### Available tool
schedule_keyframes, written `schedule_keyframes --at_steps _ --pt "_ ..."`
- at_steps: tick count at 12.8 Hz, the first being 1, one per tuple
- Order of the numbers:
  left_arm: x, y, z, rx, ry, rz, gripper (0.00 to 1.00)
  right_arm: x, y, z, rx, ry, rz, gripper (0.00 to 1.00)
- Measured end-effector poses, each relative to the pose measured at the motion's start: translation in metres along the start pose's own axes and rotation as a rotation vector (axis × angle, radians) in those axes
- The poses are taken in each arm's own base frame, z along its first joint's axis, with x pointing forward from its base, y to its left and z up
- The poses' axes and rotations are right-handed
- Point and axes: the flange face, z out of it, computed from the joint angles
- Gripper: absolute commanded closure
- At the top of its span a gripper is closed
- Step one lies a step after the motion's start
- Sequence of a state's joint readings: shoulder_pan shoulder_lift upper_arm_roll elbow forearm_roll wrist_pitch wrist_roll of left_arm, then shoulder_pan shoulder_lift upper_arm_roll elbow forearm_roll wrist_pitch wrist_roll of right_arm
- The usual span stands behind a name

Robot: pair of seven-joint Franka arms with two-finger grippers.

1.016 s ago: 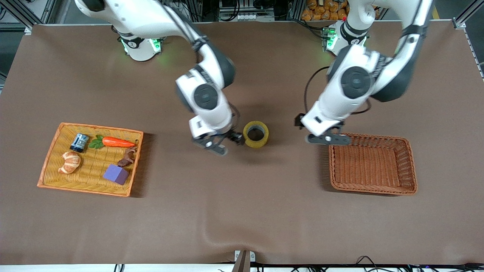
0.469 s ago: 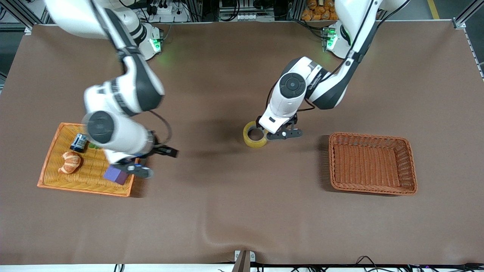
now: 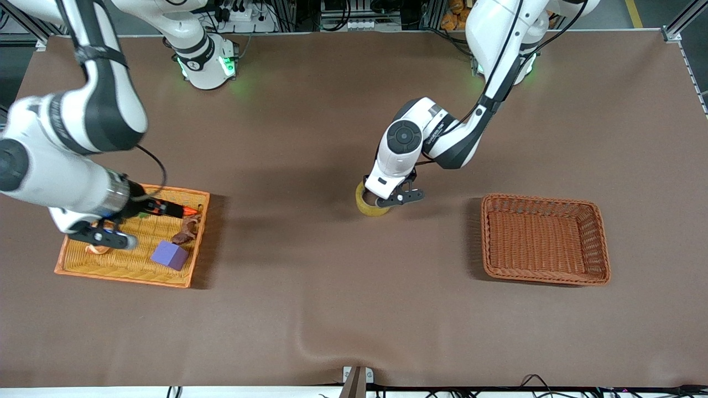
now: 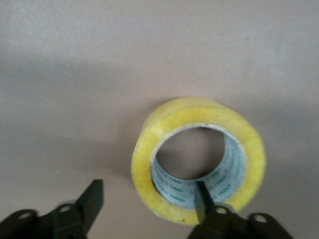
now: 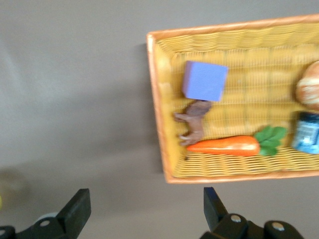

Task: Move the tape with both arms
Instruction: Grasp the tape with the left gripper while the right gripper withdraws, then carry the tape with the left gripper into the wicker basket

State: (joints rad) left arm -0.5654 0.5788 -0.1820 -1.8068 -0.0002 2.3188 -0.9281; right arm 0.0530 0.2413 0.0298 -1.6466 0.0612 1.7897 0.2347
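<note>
The tape (image 3: 369, 205) is lying flat on the desk (image 3: 354, 309) mid-way between the two baskets. The left gripper (image 3: 394, 197), spread apart, is straddling its wall, one finger inside the core; squeezing squarely should prevent slipping. The right gripper (image 3: 135, 224) is hovering released over the yellow basket (image 3: 124, 271).

**A:** what's the setup around it?

**B:** big table under a matte brown cloth cover (image 3: 343, 309), with a wrinkle bump near the front edge. Silver aluminium frame rails (image 3: 677, 30) at the corners, a white power strip (image 3: 362, 25) and black cables (image 3: 531, 381) around the edges. Even overhead light, soft shadows.
</note>
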Motion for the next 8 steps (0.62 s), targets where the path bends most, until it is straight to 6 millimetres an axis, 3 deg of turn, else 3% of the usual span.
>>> schedule_keyframes --at_steps 1,2,3,5,8 --pt "0.000 -0.001 0.009 0.008 -0.008 -0.002 0.52 -0.008 0.014 -0.018 0.005 0.024 -0.022 0.00" --pt "0.001 -0.002 0.015 0.011 -0.012 -0.004 0.86 -0.018 0.027 -0.041 0.010 0.051 -0.048 0.00" --pt "0.002 -0.002 0.020 0.009 -0.013 -0.005 1.00 -0.028 0.036 -0.064 0.012 0.080 -0.083 0.00" --pt "0.004 -0.002 0.023 0.007 -0.011 -0.008 1.00 -0.053 0.056 -0.102 0.009 0.107 -0.152 0.00" --pt "0.015 -0.003 0.013 -0.010 0.005 -0.021 1.00 -0.072 0.087 -0.136 0.002 0.103 -0.205 0.00"
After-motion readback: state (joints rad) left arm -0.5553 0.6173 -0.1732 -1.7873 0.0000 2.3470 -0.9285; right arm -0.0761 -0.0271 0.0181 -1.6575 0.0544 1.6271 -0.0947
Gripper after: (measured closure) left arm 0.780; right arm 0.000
